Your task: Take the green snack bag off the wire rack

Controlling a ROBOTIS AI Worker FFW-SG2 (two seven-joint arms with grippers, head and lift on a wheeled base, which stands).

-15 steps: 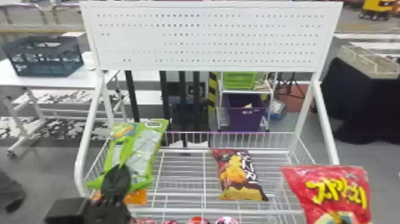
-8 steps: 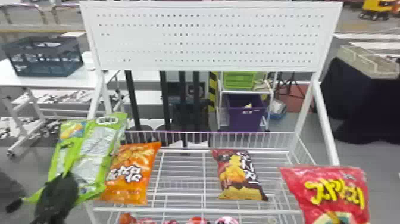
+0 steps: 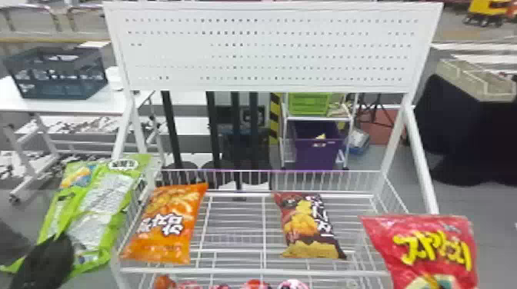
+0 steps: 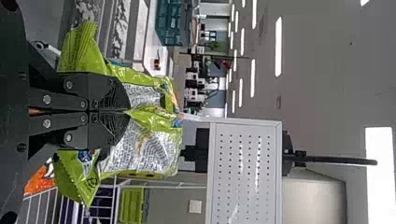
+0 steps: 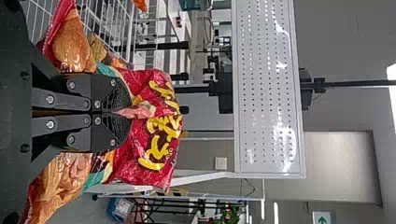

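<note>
Green snack bag off the wire rack, just outside its left side, slanted, upper end nearer the rack. Left gripper has it by the middle: jaws drawn together on a pinched fold, bag bulging out to both sides of them in the left wrist view. Cannot tell if the bag touches the rack's side.

Right gripper also loaded: jaws closed on a fold of a red snack bag, at the rack's front right corner in the head view.

On the rack: orange snack bag at the left end, aslant; dark red and yellow snack bag right of centre, lying apart from the orange one. White perforated board above. Behind: dark crate on a white tabletop; purple bin under a green one.
</note>
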